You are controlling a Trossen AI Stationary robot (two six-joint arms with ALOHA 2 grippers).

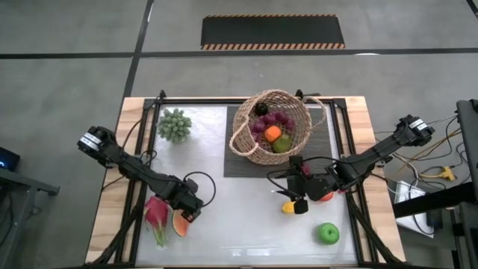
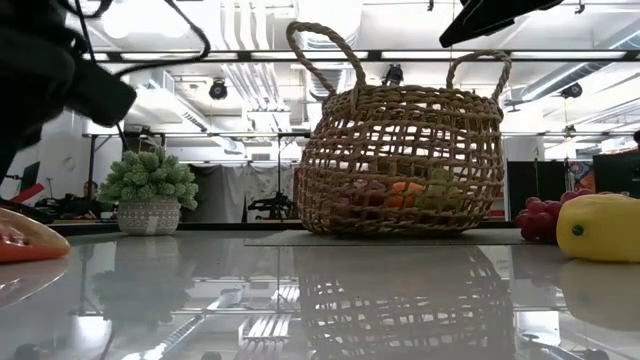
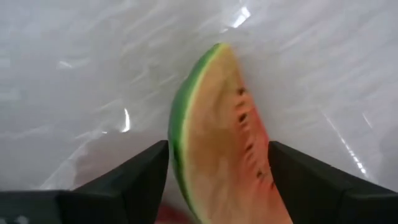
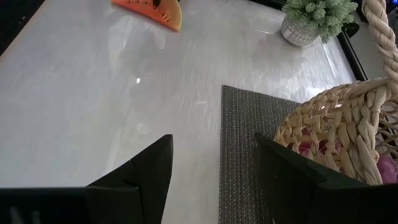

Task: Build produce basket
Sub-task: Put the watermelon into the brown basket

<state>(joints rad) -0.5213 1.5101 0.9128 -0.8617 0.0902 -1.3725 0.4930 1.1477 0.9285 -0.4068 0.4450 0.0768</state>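
Note:
The wicker basket (image 1: 272, 123) stands on a dark mat (image 1: 235, 161) at the far middle. It holds purple grapes, an orange and a green fruit. A watermelon slice (image 1: 179, 223) lies flat on the table at the near left, beside a pink dragon fruit (image 1: 156, 215). My left gripper (image 1: 188, 211) is open and low over the slice (image 3: 217, 155), with one finger on each side of it. My right gripper (image 1: 282, 178) is open and empty, just near of the basket (image 4: 342, 130). A lemon (image 1: 289, 207), a red grape bunch (image 2: 540, 218) and a green apple (image 1: 327, 233) lie near it.
A small potted green plant (image 1: 174, 124) stands at the far left. The white tabletop (image 1: 239, 224) between the two arms is bare. The mat's near edge (image 4: 239, 155) lies just ahead of my right gripper. Black rails run along the table's sides.

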